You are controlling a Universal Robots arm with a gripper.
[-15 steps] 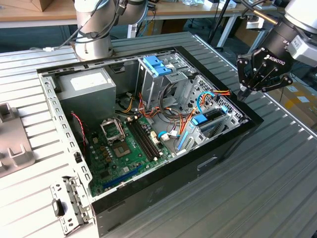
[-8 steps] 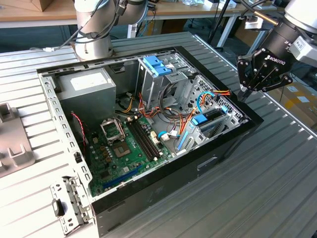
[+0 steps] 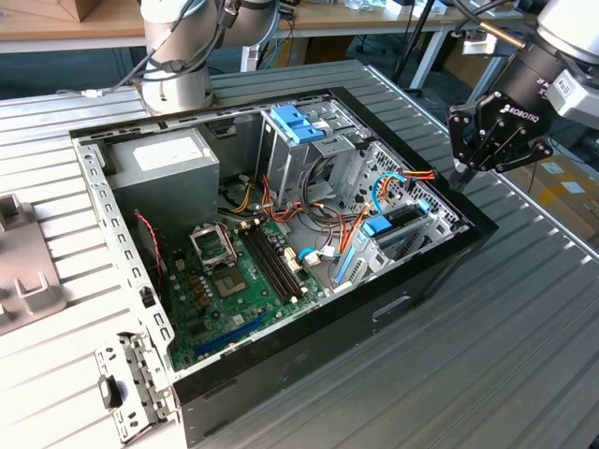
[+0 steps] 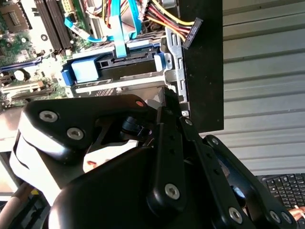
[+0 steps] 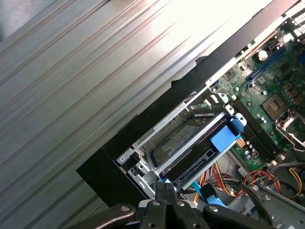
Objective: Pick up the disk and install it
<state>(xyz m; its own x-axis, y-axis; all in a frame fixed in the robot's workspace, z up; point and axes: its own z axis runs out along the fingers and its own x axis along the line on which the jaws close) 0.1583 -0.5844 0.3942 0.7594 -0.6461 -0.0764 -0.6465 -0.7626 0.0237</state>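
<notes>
Blue-railed disk (image 3: 393,227) seated in case (image 3: 309,351) drive bay.

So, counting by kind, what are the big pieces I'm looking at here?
gripper: 1
disk: 1
computer case: 1
power-supply box: 1
motherboard: 1
Total: 5

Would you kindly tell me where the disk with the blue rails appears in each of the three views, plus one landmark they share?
Exterior view: the disk sits in the metal bay at the case's corner toward the exterior view's right, below the claw.
Second wrist view: the disk lies in its bay just beyond the claw's black body.
First wrist view: the disk sits in the bay beside the black case wall.
Shared landmark: the green motherboard.
</notes>
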